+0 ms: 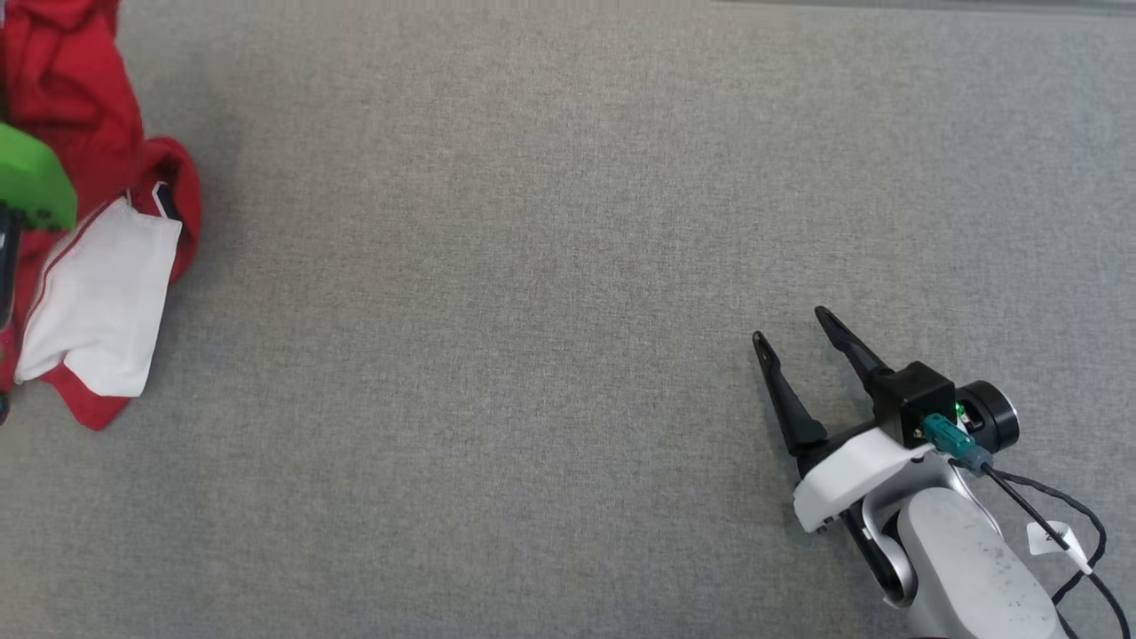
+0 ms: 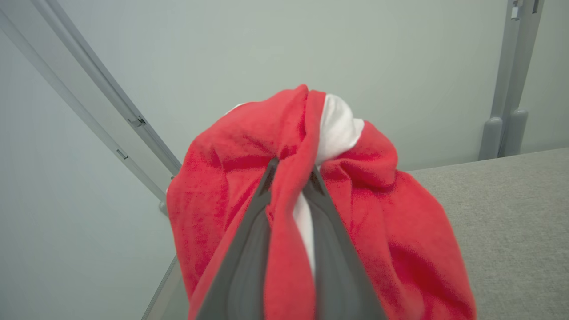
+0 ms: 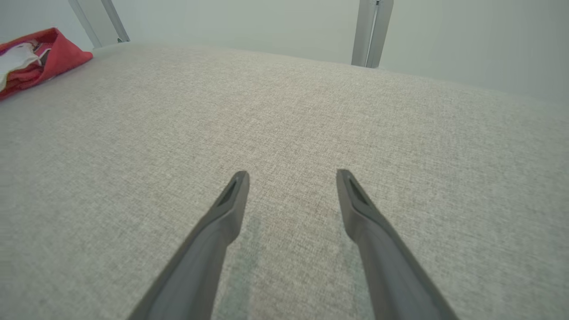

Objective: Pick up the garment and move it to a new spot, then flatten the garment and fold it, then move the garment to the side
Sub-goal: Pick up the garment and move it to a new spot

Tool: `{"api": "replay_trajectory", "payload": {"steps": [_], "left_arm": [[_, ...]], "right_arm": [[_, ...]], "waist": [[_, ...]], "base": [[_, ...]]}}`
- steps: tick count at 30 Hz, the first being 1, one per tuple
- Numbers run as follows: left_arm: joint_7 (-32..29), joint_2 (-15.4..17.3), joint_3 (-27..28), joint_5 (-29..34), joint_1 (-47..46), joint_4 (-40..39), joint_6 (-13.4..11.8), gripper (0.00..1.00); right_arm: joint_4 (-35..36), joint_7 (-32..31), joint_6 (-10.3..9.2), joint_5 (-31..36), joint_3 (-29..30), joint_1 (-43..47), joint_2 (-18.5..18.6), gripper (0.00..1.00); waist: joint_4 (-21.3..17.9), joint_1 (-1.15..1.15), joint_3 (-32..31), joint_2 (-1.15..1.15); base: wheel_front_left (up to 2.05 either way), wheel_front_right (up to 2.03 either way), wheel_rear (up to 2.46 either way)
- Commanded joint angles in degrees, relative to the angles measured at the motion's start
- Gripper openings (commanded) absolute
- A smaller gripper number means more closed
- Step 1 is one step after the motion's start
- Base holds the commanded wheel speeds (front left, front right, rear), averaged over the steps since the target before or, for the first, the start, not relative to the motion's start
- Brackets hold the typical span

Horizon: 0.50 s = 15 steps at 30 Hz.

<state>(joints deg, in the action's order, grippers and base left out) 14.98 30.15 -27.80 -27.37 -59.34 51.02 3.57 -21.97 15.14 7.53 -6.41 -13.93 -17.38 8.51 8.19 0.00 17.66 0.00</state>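
The robot is on the first step: taking up the garment (image 1: 89, 106) so it can be carried to a new spot. Flattening, folding and setting aside all lie ahead.

The garment, red with a white inner panel, is held at the far left of the grey desk (image 1: 532, 311), right by the desk's left edge. In the left wrist view the left hand (image 2: 292, 169) is clenched on it. Its two dark fingers (image 2: 249, 249) stand close together with a ridge of red cloth and a strip of white pinched between them, and more cloth is heaped over and around the tips. Whether the pinched part is off the desk yet cannot be told from these views.

The right hand (image 1: 790, 325) is well apart from the garment, at the near right of the desk. Its fingers are spread wide and hold nothing. In its own wrist view they point across bare cloth-covered desk toward the far side, with the garment small at the far left.

The next move likely calls for the left hand to carry the pinched fold right, toward the middle of the desk. Only one fold is caught, so the rest may drag or slip. The right hand looks free to take a second corner once the garment comes within reach.
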Motion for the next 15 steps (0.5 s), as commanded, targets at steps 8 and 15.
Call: {"api": "replay_trajectory", "payload": {"steps": [8, 15], "left_arm": [[0.17, -7.57, 2.27, -0.33, 4.1, -16.31, 1.96, 0.0], [0.19, -18.09, 2.27, -3.97, 15.45, -21.91, 3.27, 0.0]], "right_arm": [[-0.26, -0.01, -0.08, -0.46, 2.14, 2.53, -1.6, 1.0], [-0.55, -0.01, -0.08, -0.04, 3.31, 3.52, -1.98, 1.0]], "waist": [[-2.74, 0.0, -5.0, 0.0], [-8.34, 0.0, -6.3, 0.0]], "base": [[0.0, 0.0, 0.0], [0.0, 0.0, 0.0]]}}
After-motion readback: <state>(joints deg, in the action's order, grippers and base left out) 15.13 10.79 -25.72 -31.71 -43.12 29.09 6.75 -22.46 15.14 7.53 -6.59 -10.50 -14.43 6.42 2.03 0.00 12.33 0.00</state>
